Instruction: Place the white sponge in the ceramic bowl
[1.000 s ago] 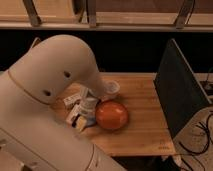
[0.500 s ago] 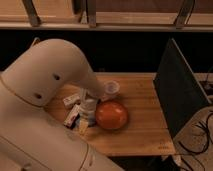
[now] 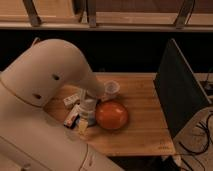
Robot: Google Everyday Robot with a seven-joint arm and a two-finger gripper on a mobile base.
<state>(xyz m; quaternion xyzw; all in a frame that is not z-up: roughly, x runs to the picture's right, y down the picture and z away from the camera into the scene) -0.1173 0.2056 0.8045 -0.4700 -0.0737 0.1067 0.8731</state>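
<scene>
Camera view: the gripper, state not discernible, is held over the sponge beside the bowl near the counter's left edge; the bowl may be knocked.

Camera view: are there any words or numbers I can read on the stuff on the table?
No text can be read.
Red-and-white wrapped bar: print too blurred to read.
White block: dark marks, too blurred to read.
Table: tiny mark near the front right edge, too small to read.
Ceramic bowl and plastic cup: no writing visible.
Gripper, just left of the bowl: no label visible.
</scene>
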